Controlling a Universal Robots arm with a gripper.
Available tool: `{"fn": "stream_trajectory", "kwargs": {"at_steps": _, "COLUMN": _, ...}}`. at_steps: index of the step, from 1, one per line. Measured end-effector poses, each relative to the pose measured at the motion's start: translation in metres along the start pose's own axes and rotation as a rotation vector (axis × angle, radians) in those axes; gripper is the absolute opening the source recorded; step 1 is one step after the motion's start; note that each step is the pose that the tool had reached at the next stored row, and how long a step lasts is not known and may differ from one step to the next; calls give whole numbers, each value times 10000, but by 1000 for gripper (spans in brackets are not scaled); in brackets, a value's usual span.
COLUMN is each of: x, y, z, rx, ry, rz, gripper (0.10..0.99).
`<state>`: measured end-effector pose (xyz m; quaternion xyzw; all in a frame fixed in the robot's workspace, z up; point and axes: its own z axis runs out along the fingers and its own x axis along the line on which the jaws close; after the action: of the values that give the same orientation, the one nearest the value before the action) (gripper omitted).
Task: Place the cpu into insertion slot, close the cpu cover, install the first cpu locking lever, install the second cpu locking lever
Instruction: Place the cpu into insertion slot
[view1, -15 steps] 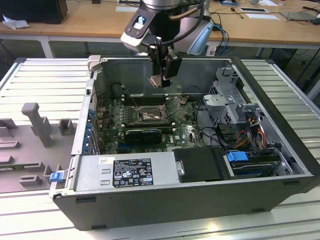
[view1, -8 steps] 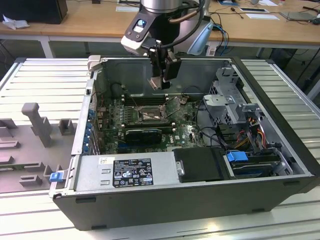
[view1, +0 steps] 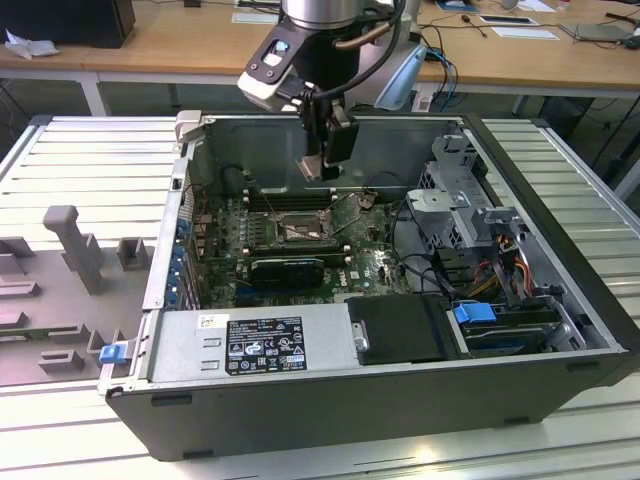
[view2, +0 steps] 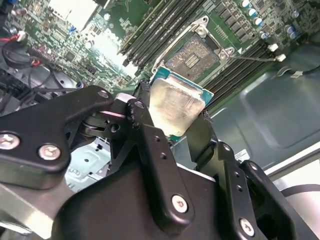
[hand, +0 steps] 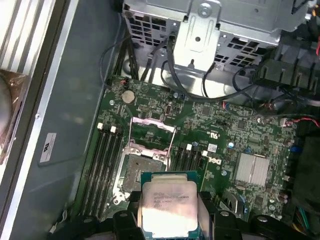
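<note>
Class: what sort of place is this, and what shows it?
Probably a robotics lab: an open computer case on a slatted metal bench, wooden desks behind, the hand holding the cpu.

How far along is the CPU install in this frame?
Done: nothing seated; the insertion slot is bare and the cpu cover stands open. In hand: the gripper, jaws shut on the cpu, holds it above the motherboard. Left: seating it, closing the cover, both lever steps.

pincer (view1: 321, 172) above the insertion slot (view1: 291, 229)
</note>
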<state>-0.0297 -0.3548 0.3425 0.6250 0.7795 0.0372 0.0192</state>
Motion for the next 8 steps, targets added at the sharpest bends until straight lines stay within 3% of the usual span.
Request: {"fn": "stream_trajectory", "kwargs": {"at_steps": 8, "x": 1, "y": -1, "z": 17, "rx": -12, "ry": -68, "rz": 802, "gripper": 529}}
